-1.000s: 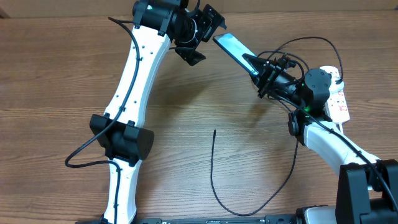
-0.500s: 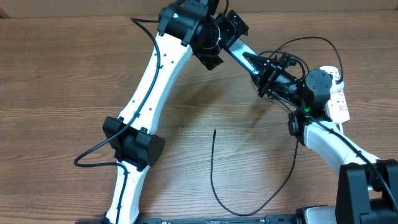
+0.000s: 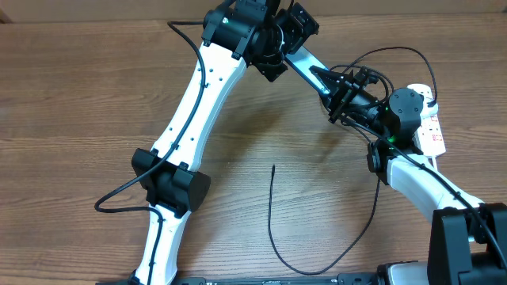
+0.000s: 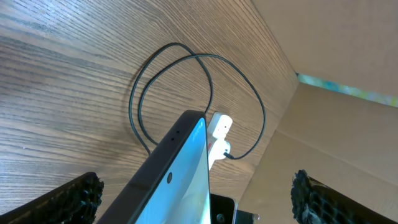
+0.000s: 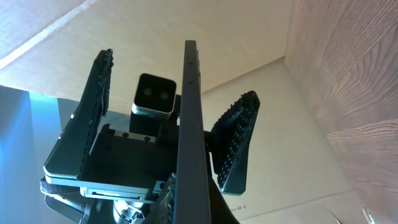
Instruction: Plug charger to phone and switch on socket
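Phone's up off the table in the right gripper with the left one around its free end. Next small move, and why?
Probably close the left gripper on the phone. Its fingers stand open on either side of the free end without touching, while the right gripper clamps the other end; a second grip would steady it.

wood-grain table (image 3: 79, 119), cardboard wall (image 4: 336, 143)

text: none legible | power strip (image 3: 433, 134): red marks, too small to read | phone (image 4: 180, 171): lit screen seen edge-on, nothing readable
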You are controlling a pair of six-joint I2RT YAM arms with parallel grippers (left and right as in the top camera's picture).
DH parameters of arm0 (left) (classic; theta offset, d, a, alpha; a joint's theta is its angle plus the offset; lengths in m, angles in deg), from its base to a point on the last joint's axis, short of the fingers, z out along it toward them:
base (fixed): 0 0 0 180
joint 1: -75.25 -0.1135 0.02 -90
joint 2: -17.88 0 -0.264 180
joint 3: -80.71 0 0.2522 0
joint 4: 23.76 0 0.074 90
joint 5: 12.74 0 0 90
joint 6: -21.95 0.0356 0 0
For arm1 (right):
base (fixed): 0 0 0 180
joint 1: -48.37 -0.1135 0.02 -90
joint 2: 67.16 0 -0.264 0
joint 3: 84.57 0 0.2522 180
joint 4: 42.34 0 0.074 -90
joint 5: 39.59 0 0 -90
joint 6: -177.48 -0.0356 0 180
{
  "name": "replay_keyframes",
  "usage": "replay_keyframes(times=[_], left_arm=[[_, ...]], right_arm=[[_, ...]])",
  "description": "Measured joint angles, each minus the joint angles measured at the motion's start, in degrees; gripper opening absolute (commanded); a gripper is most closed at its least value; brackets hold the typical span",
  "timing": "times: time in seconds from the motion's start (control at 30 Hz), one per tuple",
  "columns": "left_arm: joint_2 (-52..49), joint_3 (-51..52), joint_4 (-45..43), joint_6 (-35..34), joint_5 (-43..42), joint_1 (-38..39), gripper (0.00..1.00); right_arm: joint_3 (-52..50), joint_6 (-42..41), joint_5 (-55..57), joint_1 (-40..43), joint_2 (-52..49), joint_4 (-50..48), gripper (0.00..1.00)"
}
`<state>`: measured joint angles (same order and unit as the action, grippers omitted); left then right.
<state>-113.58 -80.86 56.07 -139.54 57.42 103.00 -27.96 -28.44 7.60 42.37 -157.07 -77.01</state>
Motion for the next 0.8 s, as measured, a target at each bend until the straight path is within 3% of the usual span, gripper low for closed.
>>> replay_keyframes(times=[0.53,0.8], left_arm=[[0.0,0.0,-0.5,-0.6,1.9,0.0,0.92],[0.0,0.0,-0.5,-0.8,2.7,0.0,0.76]], right_arm=[[0.0,0.0,2.8,0.0,0.0,-1.3,0.04],[0.0,0.0,2.8,0.0,0.0,-1.3,0.04]])
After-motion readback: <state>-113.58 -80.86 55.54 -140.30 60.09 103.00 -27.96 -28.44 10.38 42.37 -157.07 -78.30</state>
